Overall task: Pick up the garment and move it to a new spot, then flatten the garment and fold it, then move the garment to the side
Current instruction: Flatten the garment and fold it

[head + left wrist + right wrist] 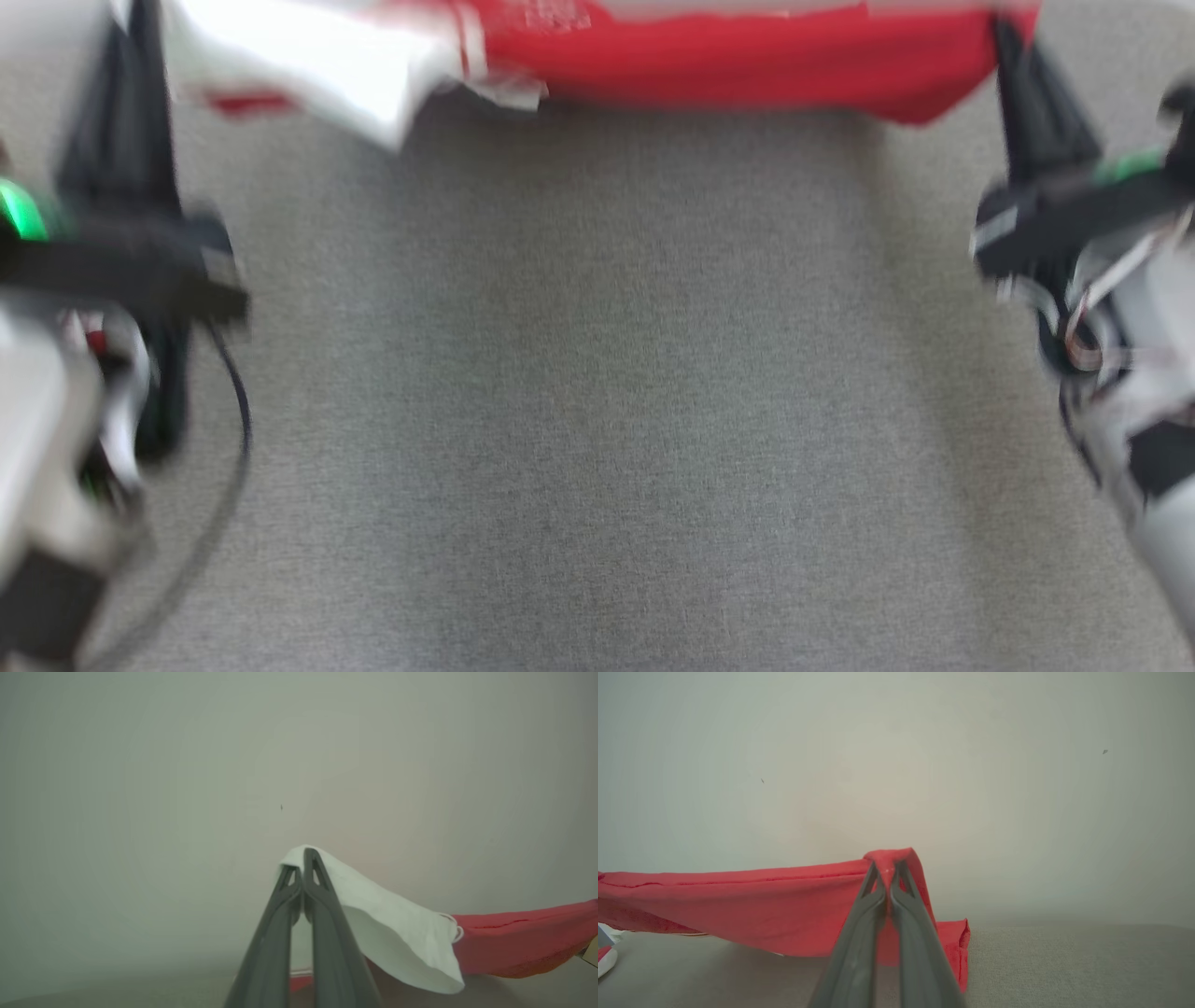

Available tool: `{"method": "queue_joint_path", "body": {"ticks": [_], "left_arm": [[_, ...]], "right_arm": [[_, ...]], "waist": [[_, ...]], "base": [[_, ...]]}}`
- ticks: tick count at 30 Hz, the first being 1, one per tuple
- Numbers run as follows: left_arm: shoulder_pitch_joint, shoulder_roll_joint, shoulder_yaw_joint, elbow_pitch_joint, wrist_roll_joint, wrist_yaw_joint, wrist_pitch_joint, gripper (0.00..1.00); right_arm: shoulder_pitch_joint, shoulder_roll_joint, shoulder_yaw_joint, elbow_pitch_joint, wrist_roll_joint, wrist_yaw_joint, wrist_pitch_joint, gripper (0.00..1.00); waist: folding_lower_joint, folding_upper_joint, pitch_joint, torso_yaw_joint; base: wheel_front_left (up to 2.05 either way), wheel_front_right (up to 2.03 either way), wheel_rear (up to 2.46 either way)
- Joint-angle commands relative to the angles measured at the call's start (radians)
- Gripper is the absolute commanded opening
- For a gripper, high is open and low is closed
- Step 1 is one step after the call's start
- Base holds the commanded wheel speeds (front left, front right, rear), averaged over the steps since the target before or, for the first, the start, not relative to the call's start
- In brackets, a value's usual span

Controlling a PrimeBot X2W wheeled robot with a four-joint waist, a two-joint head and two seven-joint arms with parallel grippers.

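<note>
Head view: held taut between left gripper [140,37] and right gripper [1008,47], red-and-white garment [728,56], long axis gripper to gripper, white end at the left. Pale print [551,14] on the red, too blurred to read. Open grey fabric surface [597,420] beneath.
Left wrist view: clamped together on the white edge, red trailing rightward.
Right wrist view: pinching a red corner, cloth running leftward.

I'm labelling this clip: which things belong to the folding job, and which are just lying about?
Job: red-and-white garment; left gripper, shut on its white part; right gripper, shut on its red part.
Not the job: grey fabric surface; black cable; pale wall.
</note>
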Motion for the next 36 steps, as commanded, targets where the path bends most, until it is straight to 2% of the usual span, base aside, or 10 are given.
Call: {"method": "queue_joint_path", "body": {"ticks": [1, 5, 7, 10, 12, 22, 30, 36], "left_arm": [[0.095, 0.012, 0.016, -0.061, -0.013, 0.033, -0.005, 0.0], [0.316, 0.006, 0.027, -0.185, -0.034, 0.091, -0.005, 0.0], [0.413, -0.016, 0.043, -0.226, -0.041, 0.113, -0.005, 0.0], [0.546, -0.047, 0.074, -0.254, -0.032, 0.126, -0.006, 0.0], [0.666, -0.099, 0.107, -0.262, -0.029, 0.116, -0.006, 0.0], [0.971, -0.245, 0.183, -0.193, 0.008, 0.046, -0.006, 0.0], [1.081, -0.296, 0.203, -0.142, 0.025, 0.0, -0.006, 0.0], [1.07, -0.293, 0.198, -0.14, 0.06, -0.023, -0.006, 0.0]], "right_arm": [[0.075, -0.002, -0.02, -0.031, 0.007, -0.002, -0.005, 0.0], [0.253, 0.002, -0.065, -0.105, 0.001, -0.002, 0.001, 0.0], [0.341, 0.01, -0.089, -0.136, -0.004, -0.002, 0.011, 0.0], [0.459, 0.024, -0.128, -0.171, -0.016, -0.002, 0.026, 0.0], [0.569, 0.041, -0.165, -0.189, -0.034, -0.002, 0.044, 0.0], [0.881, 0.109, -0.269, -0.234, -0.09, -0.002, 0.08, 0.0], [1.029, 0.145, -0.327, -0.267, -0.102, -0.002, 0.116, 0.0], [1.085, 0.177, -0.367, -0.335, -0.098, -0.002, 0.129, 0.0]], "waist": [[0.0004, 0.0002, -0.052, 0.01], [0.0004, 0.0002, -0.079, 0.013], [0.0004, 0.0002, -0.092, 0.014], [0.0004, 0.0002, -0.108, 0.014], [0.0004, 0.0002, -0.127, 0.016], [0.0004, 0.0002, -0.204, 0.035], [0.0004, 0.0002, -0.231, 0.045], [0.0004, 0.0002, -0.225, 0.039]], "base": [[0.0, 0.0, 0.0], [0.0, 0.0, 0.0], [0.0, 0.0, 0.0], [0.0, 0.0, 0.0], [0.0, 0.0, 0.0], [0.0, 0.0, 0.0], [0.0, 0.0, 0.0], [0.0, 0.0, 0.0]]}}
